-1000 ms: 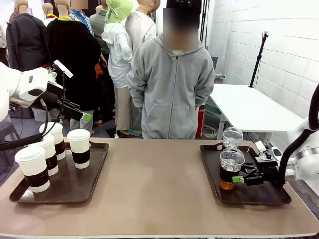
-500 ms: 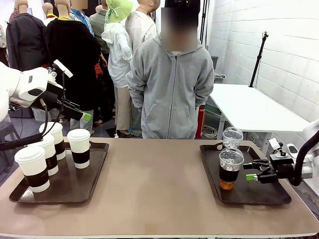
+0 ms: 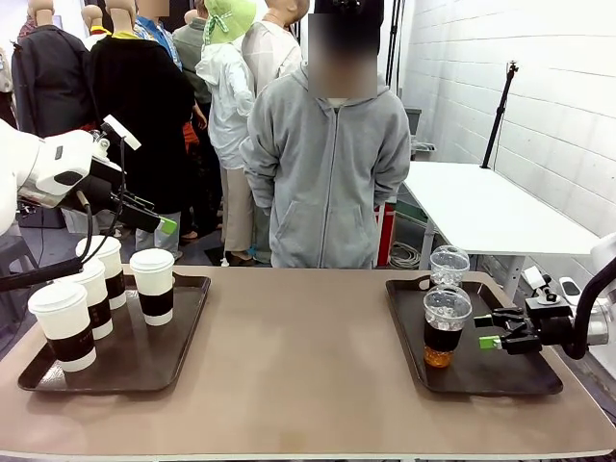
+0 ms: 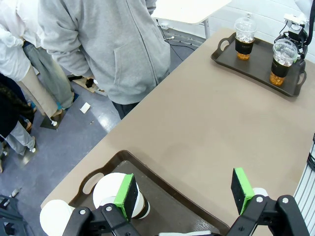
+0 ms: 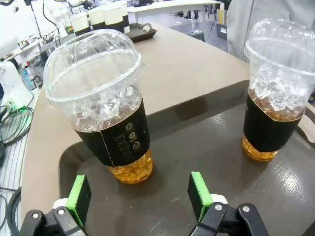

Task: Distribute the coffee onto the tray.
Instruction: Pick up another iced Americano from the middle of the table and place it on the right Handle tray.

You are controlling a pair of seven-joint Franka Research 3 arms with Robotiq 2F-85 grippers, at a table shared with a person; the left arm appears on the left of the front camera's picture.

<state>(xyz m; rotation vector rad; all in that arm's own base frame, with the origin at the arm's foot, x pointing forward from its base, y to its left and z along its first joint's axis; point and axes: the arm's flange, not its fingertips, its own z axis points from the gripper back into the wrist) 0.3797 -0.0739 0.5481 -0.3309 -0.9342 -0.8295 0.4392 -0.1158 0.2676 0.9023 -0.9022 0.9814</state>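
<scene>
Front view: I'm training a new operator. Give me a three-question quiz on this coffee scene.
1. True or false: the right gripper grips a dome-lidded cup.
2. How many white lidded paper cups stand on the left tray?
3. The left gripper is: A) open above the left tray B) shut on a cup

Key: 1 false, it is open beside the cup; 2 four; 3 A.

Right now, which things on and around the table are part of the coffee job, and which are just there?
Part of the job:
- four white paper cups
- left tray
- two clear iced cups
- right tray
- open right gripper, beside the nearer iced cup
- open left gripper, above the paper cups

Just there:
- person in a grey hoodie
- white side table
- black stand
</scene>
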